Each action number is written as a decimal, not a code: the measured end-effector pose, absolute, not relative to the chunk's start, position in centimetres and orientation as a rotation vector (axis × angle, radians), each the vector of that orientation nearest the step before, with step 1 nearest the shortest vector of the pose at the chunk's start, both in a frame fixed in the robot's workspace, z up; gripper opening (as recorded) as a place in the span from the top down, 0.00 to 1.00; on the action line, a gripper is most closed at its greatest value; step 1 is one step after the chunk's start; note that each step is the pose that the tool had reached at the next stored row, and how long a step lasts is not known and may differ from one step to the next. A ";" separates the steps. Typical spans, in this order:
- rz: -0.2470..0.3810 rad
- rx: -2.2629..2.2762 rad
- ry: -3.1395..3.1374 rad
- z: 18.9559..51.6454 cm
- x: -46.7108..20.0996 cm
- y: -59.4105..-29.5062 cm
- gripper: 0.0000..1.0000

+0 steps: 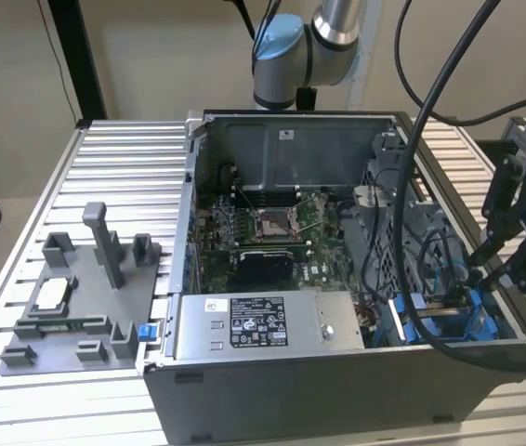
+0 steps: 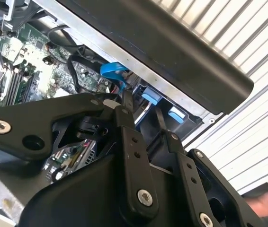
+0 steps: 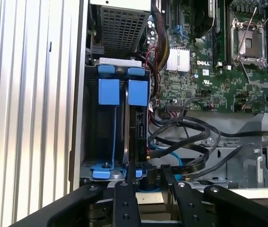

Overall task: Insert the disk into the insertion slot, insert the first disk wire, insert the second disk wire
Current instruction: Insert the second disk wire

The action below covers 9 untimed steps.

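Observation:
The disk [image 3: 137, 137] stands on edge inside the insertion slot [image 3: 106, 142], its blue carrier tabs at the far end of the bay. In the exterior view the slot [image 1: 430, 321] is at the case's near corner on the exterior view's right. My gripper [image 3: 147, 169] hovers at the disk's near end, open, with one finger [image 3: 128, 176] close to the disk's edge and nothing clearly between the fingers. The same gripper [image 1: 492, 276] reaches down into the bay from the exterior view's right, and its tips [image 2: 142, 105] point into the bay. A blue wire [image 3: 176, 153] and black wires [image 3: 195, 127] lie loose beside the bay.
The open computer case sits on a slatted aluminium table [image 1: 124, 158]. Inside are the motherboard [image 1: 263, 232] and a silver labelled power-supply box [image 1: 254, 325]. A grey fixture [image 1: 77, 297] holding small parts lies on the exterior view's left. Thick black cables [image 1: 430, 121] hang over the case.

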<state>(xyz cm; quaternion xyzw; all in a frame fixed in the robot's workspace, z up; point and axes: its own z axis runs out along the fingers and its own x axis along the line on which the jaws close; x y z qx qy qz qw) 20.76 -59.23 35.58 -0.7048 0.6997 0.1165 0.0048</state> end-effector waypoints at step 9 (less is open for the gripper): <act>0.396 -2.208 2.192 35.4 20.8 -59.2 0.00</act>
